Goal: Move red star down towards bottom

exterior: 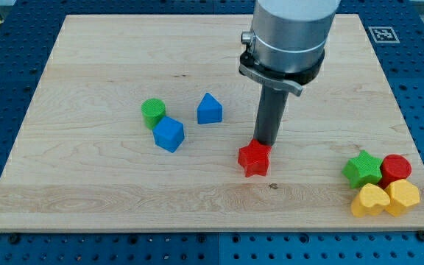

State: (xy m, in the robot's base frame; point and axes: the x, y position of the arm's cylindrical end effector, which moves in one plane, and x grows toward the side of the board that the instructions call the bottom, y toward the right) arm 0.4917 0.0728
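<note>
I see a red star (254,158), blue cube (168,134), green cylinder (152,112), yellow heart (369,199), all on my pale wood-grain surface (87,66).

Robotics lab, prob. test bench: wooden worktop (87,199) on blue perforated base plate (6,81), fiducial marker (382,34) at the view's top-right corner, industrial arm (289,37) overhead.

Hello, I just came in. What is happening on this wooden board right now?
A robot arm is pushing blocks with a dark rod. My tip sits right at the upper edge of the red star, placed to push it toward the view's bottom. To the left lie a green cylinder, a blue cube and a blue house-shaped block. At bottom right, a green star, a red block and two yellow blocks cluster together.
</note>
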